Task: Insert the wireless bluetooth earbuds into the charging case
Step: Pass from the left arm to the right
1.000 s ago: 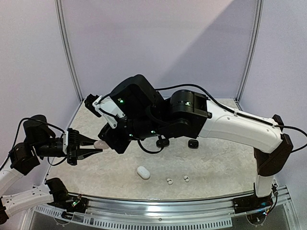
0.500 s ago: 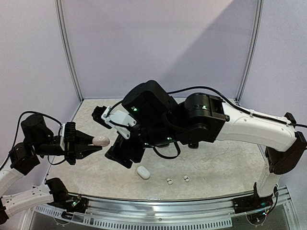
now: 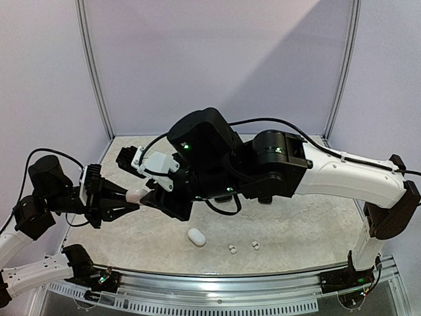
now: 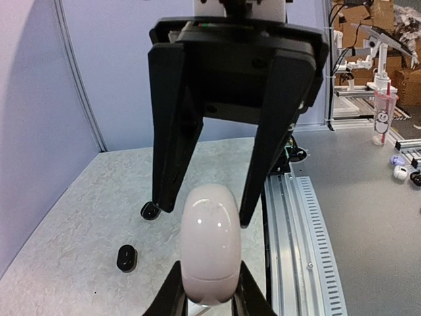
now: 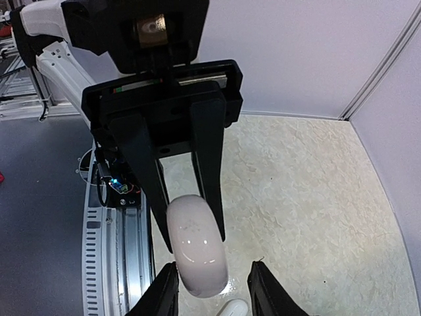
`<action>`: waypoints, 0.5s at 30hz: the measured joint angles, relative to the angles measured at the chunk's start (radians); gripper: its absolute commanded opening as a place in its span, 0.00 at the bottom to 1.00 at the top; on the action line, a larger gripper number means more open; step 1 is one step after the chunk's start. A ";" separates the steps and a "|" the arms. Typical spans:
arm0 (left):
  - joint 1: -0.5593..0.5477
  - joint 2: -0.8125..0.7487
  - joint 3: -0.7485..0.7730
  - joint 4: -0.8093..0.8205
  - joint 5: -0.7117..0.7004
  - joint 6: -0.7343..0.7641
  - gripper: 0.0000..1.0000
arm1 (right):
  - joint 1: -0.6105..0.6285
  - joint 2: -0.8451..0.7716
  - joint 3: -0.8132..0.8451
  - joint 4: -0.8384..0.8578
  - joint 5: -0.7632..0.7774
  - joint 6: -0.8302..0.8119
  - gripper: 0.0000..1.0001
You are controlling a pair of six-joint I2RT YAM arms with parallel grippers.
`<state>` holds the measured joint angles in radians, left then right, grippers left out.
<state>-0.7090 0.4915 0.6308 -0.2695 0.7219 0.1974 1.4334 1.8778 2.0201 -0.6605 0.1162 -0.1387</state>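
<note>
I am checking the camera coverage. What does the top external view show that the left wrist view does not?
Only top external: two white earbuds on the table. Only left wrist: a cup with a straw beyond the rail. Both: the white charging case in the left gripper, the right gripper open around it.

a robotics lab test cell: pale lilac partition walls (image 3: 217,59) on aluminium posts (image 3: 93,66) enclose a speckled bench (image 3: 302,230) edged with slotted rail (image 4: 296,230); beyond it are grey floor (image 4: 368,217), cardboard boxes (image 4: 348,16) and another arm rig (image 4: 368,52).
</note>
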 measured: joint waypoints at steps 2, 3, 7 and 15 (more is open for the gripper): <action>0.000 0.000 0.000 0.003 0.002 -0.008 0.00 | 0.000 0.005 0.001 0.003 -0.011 -0.002 0.35; 0.000 0.001 0.000 0.005 0.002 -0.011 0.00 | 0.000 0.009 0.002 0.003 -0.016 -0.003 0.31; 0.000 0.006 0.000 0.008 0.004 -0.023 0.00 | 0.000 0.034 0.021 0.002 -0.029 -0.010 0.17; 0.000 0.006 -0.003 0.006 0.008 -0.040 0.45 | -0.002 0.039 0.035 -0.023 -0.050 -0.023 0.00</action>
<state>-0.7090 0.4980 0.6273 -0.2630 0.7296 0.1577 1.4311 1.9167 2.0552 -0.6838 0.0666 -0.1612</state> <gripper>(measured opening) 0.188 0.239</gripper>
